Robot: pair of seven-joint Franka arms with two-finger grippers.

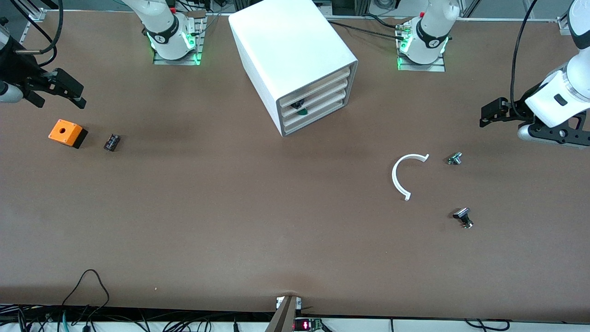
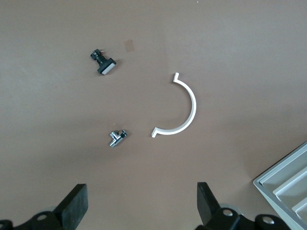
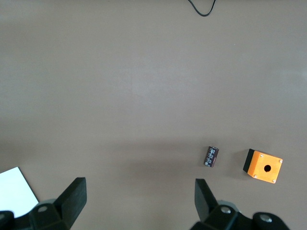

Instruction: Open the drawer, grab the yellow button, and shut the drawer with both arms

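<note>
A big white cabinet [image 1: 295,55] stands between the two arm bases, its four cream drawer fronts turned toward the left arm's end of the table. The drawer [image 1: 318,83], the uppermost one, sits flush and shut. The button is hidden. My left gripper [image 1: 489,112] hovers open over the table at the left arm's end with nothing between its fingers [image 2: 76,203]; its wrist view catches a cabinet corner [image 2: 288,187]. Over the right arm's end, my right gripper [image 1: 69,92] is also open and empty, its fingers [image 3: 204,196] spread wide.
An orange cube with a hole [image 1: 66,132] and a small dark cylinder [image 1: 112,142] lie below the right gripper. Near the left gripper lie a white half-ring [image 1: 405,175], a small silver part [image 1: 454,158] and a black-capped silver part [image 1: 463,216]. Cables trail along the table's near edge.
</note>
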